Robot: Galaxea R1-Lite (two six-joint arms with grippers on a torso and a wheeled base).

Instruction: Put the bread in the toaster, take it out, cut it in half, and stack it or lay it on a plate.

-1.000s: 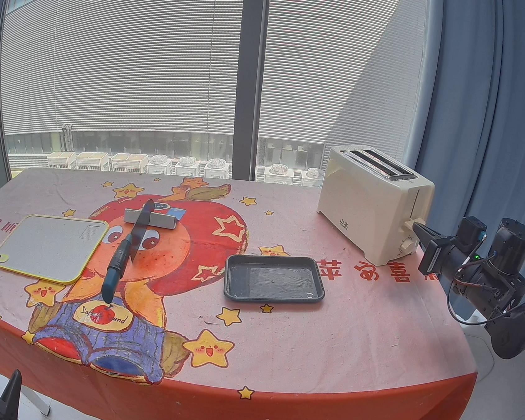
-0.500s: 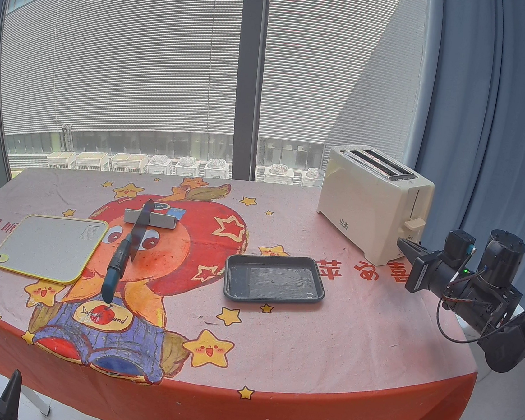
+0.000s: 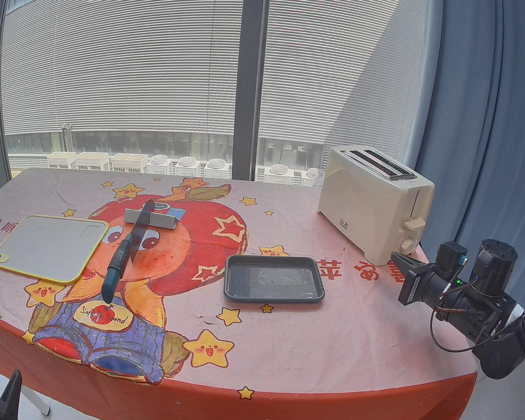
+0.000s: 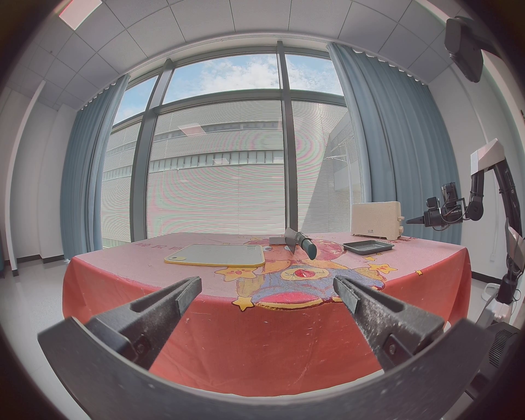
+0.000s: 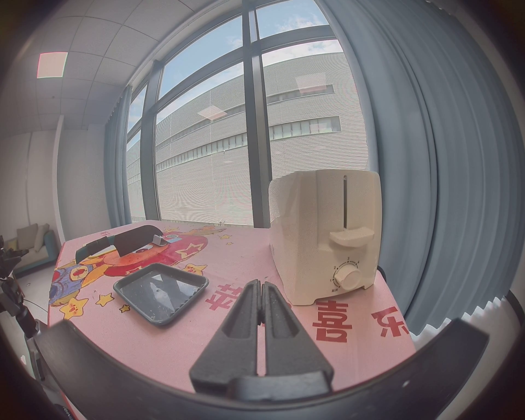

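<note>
The left gripper point(image 4: 266, 284) is hanging wide open, holding nothing; the cutting board point(image 3: 50, 247) is lying beside the knife point(image 3: 125, 248), the plate point(image 3: 274, 278) is sitting right of them, the toaster point(image 3: 373, 201) is standing farther right, and the right gripper point(image 3: 398, 258), pressed closed on nothing, is hovering near its lever end.

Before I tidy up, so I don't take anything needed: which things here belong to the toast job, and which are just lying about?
For the job: toaster, knife, cutting board, dark tray (likely the plate).
Lying about: grey block propping the knife blade, blue card beside it.
</note>
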